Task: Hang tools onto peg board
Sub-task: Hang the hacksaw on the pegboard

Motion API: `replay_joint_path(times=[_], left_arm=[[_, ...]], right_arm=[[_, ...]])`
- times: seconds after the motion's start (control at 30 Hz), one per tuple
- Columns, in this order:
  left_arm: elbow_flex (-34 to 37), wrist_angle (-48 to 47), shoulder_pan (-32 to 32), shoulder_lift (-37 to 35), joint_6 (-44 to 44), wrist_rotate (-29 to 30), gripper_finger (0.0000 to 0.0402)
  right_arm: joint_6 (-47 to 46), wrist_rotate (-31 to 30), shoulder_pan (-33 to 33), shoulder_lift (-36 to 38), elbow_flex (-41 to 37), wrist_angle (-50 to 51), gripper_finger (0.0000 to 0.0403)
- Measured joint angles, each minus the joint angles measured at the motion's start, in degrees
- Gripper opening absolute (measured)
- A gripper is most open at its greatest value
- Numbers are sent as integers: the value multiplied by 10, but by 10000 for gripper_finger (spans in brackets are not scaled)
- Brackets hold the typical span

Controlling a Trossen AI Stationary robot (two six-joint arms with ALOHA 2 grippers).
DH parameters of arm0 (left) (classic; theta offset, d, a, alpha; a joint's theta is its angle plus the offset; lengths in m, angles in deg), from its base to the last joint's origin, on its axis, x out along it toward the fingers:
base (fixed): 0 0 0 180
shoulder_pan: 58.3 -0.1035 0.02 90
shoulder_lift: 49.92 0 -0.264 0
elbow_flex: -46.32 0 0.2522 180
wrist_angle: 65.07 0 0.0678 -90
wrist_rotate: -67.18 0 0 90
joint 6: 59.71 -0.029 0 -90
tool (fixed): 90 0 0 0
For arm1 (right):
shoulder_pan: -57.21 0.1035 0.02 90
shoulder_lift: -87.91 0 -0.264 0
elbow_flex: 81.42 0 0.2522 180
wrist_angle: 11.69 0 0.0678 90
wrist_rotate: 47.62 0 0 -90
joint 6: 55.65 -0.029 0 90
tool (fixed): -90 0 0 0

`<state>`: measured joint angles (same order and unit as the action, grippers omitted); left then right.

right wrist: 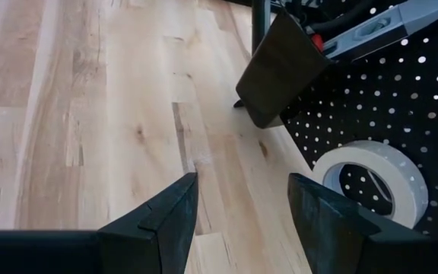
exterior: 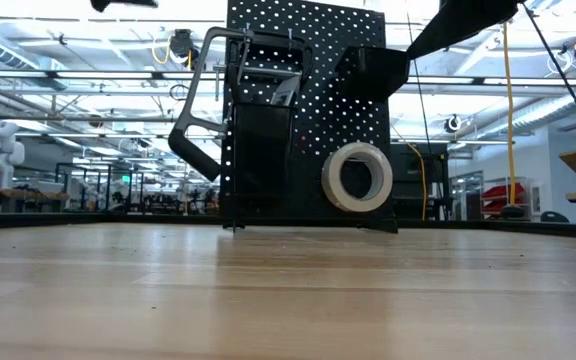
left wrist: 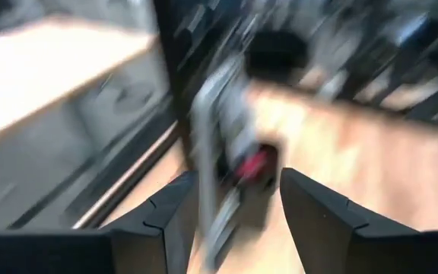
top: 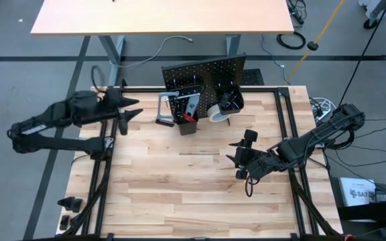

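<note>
Matt black perforated metal peg board (exterior: 308, 100), pale wood tabletop (top: 193, 187) (smooth, visible grain), glossy white tape roll (exterior: 357, 177)

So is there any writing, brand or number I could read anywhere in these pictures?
White box on the floor right of the table, high view: dark printing, the large letters look like "SA7", the rest too small to read.
Black perforated metal peg board, white tape roll and the tools on it: no lettering visible.
Nothing else legible.
</note>
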<state>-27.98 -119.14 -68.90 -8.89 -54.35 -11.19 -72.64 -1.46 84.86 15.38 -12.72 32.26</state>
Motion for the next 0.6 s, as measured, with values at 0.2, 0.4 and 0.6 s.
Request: replay_joint_path(times=[0.2, 0.4, 0.6], left_arm=[[-20, -129, 46, 98, 46, 116, 187], [-19, -120, 54, 165, -21, 101, 187], [-19, -115, -29, 157, -78, 34, 187]], right_arm=[[0, 2, -6, 0, 0, 0, 196], [-1, 5, -6, 0, 0, 0, 196], [-6, 23, -6, 0, 0, 0, 196]])
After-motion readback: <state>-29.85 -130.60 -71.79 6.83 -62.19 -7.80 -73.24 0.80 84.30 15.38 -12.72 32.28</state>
